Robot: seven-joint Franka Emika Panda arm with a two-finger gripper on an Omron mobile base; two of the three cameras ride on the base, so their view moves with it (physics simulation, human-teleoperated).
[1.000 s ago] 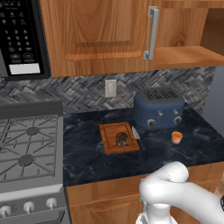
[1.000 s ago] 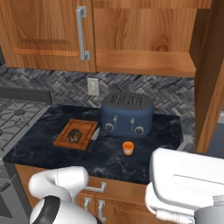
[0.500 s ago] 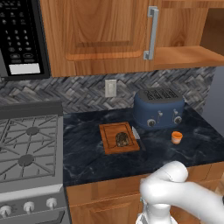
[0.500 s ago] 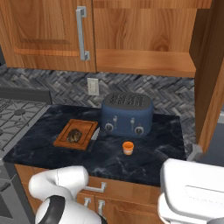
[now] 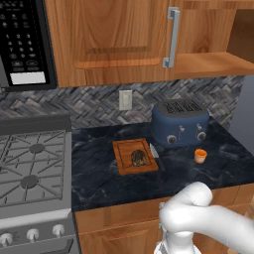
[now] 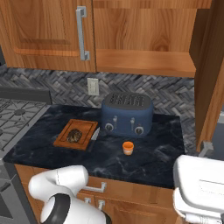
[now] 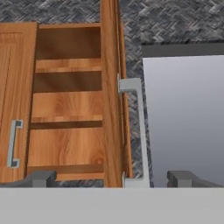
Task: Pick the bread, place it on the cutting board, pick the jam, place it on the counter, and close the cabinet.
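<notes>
The dark mottled bread (image 5: 139,158) (image 6: 74,135) lies on the reddish cutting board (image 5: 124,149) (image 6: 85,127). To its right, in front of the toaster, the small orange jam (image 5: 200,156) (image 6: 127,148) stands on the dark counter (image 5: 99,183) (image 6: 162,148). The cabinet (image 6: 144,61) is open on its right half, with a bare shelf (image 5: 211,62). In the hand view my gripper (image 7: 113,179) is open. The edge of the swung-out cabinet door (image 7: 111,100) and its silver handle (image 7: 136,131) stand between the wide-apart fingertips (image 7: 41,178).
A blue toaster (image 5: 179,122) (image 6: 127,114) stands at the back of the counter. A knife (image 5: 155,151) lies beside the board. The stove (image 5: 30,168) and microwave (image 5: 22,39) are at the left. A flat grey panel (image 7: 183,118) lies right of the open door.
In the right base view the white hand has slid a little to the right. Bread, jam and board have not moved.
</notes>
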